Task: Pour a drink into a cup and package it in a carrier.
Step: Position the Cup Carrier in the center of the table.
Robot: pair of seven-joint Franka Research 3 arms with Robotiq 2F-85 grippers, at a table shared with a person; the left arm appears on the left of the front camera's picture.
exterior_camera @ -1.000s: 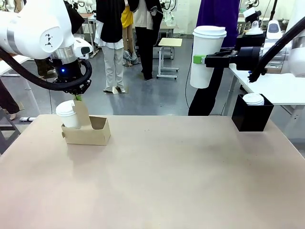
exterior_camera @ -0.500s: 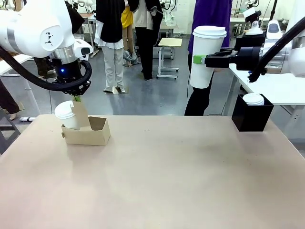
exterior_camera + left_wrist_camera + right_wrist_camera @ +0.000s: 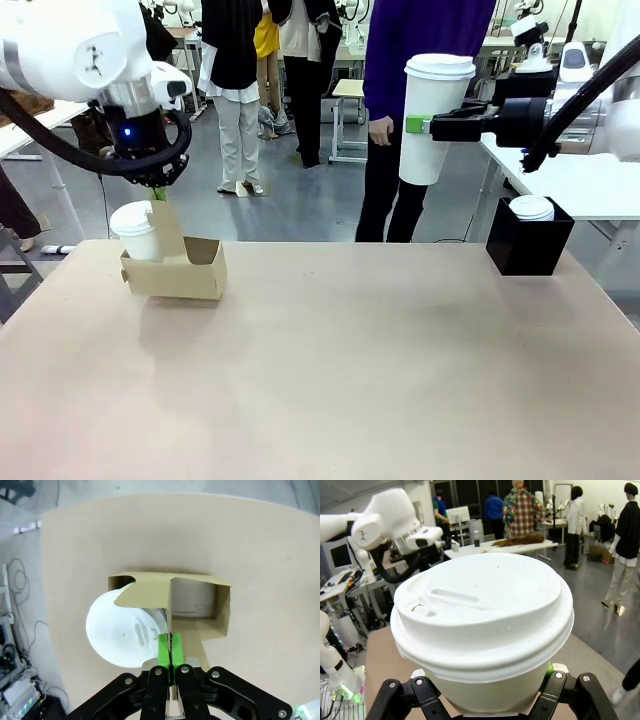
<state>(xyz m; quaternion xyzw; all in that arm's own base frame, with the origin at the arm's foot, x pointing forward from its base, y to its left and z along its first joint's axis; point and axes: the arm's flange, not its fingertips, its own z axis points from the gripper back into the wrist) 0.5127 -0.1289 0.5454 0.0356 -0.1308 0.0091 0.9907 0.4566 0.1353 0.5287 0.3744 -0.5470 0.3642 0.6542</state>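
- The left tool reaches down onto the brown cardboard carrier. Its green pads are pressed together on the upright handle tab at the carrier's middle.
- The carrier is over the far left part of the table.
- A white lidded cup sits in the carrier's left slot, just beside the handle tab.
- Well to the right of the carrier and higher than it, the right tool pinches a tall white paper cup by its sides. This cup is upright with its lid on.
- A black box with a white lid in it stands on the table, farther right still and well apart from the carrier.
- A person in a purple top stands beyond the table, to the right of the carrier.
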